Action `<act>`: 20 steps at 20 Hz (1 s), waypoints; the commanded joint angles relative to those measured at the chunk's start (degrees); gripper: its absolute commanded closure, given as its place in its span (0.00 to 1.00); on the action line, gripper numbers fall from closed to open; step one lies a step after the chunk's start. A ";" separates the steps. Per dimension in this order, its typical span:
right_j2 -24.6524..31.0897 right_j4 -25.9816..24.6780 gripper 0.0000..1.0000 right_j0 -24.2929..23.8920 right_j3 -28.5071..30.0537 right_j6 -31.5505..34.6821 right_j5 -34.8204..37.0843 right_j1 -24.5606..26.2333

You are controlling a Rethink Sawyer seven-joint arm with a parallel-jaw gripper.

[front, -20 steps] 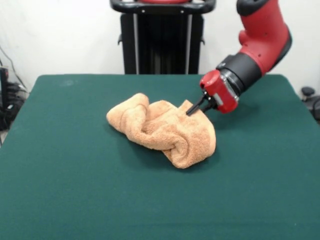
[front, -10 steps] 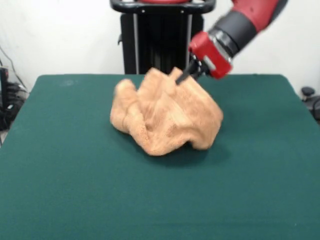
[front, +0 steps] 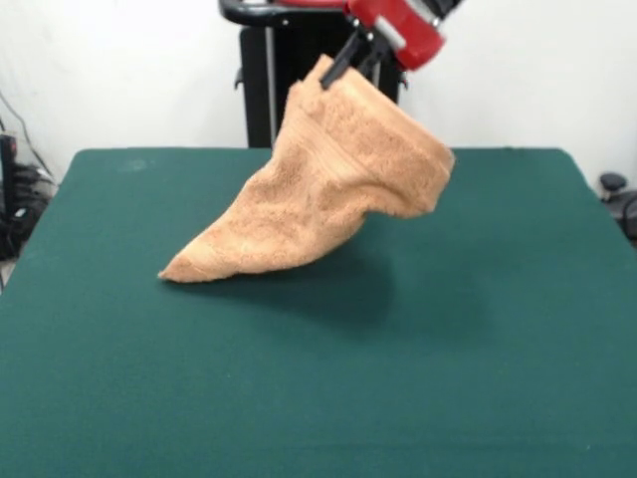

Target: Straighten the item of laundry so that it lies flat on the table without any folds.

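- Risen since half a second ago: towel (front: 328,194) hauled up from a bunched heap, where it sat low a second ago, into a long hanging drape; gripper (front: 338,72) gone up and toward the picture's left, now at the top edge.
- Surface (front: 518,349): dark green cloth, spreading wide on every side of the towel, with a soft shadow lying just below and to the picture's right of the hanging cloth.
- Towel: light orange-tan terry, held by one top corner and stretched slantwise down from there; lowest corner resting on the surface at the picture's left, the rest lifted clear; a folded lobe sticking out on the picture's right, well above the surface; ribbed band faintly visible running down near the upper edge. Still folded over itself, not flat.
- Black pedestal (front: 309,90): standing behind the towel, partly hidden by its upper part.
- Red wrist (front: 398,28): just above and to the picture's right of the towel's top corner, cut off by the top edge.
- Fingers (front: 345,60): black, slim, clenched on the towel's top corner, cloth pinched between them.
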 commanded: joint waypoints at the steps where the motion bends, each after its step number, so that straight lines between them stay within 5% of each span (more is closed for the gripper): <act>1: 12.27 -7.00 1.00 -2.69 2.25 3.12 0.56 -9.12; 16: 14.29 -11.99 1.00 -5.16 1.23 5.35 -2.37 -9.03; 17: 15.71 -12.90 0.00 -6.42 1.70 5.86 -3.64 -9.97; 20: 14.51 -11.81 0.00 -5.29 1.81 6.91 -2.86 -9.03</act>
